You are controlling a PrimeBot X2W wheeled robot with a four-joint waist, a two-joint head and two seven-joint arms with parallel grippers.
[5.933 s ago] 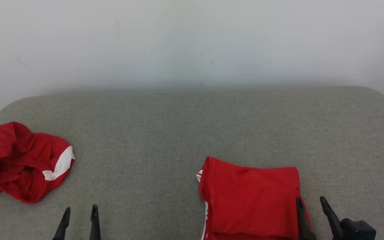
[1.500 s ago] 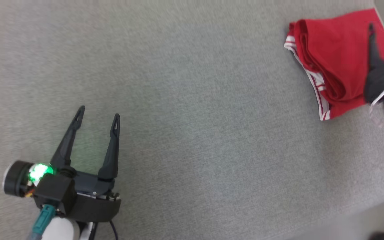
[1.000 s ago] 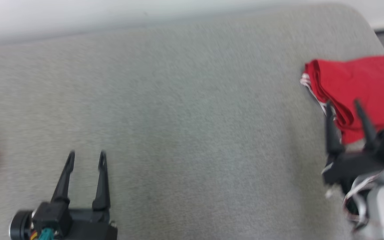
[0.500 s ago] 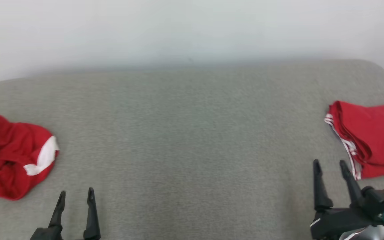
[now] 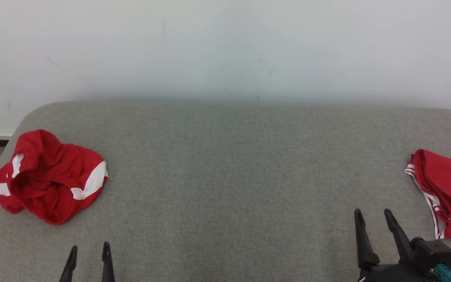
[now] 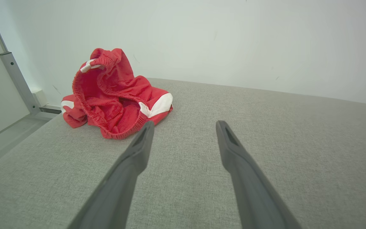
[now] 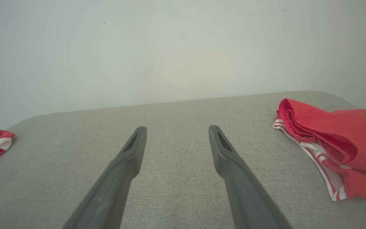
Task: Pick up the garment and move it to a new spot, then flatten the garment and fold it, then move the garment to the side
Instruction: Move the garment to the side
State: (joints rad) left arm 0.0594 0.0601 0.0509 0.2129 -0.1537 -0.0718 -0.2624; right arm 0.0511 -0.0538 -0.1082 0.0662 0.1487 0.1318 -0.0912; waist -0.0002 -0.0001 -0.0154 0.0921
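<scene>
The crumpled red shorts (image 5: 49,180), with white side panels and an elastic waistband gaping upward, lie in a loose heap at the far left of the grey fabric-covered worktop (image 5: 225,176), close to its rounded left corner. They look like the garment to handle now: nothing about them is flat or folded, so the whole sequence of lift, spread, fold and set aside seems not yet begun for them.

At the opposite end, the folded red shorts (image 5: 448,188) rest in a neat stack near the right edge, white stripes showing along one side. This pair reads as finished and parked out of the way, which leaves the broad middle of the worktop bare for spreading the next one.

The left gripper (image 5: 89,246) hovers at the near edge, in front of the heap and apart from it, jaws spread wide and holding nothing; its wrist view faces the heap, suiting a reach for it. The right gripper (image 5: 372,212) hovers near the folded stack without touching it, jaws likewise wide and empty. A plain pale wall (image 5: 225,47) stands behind.
</scene>
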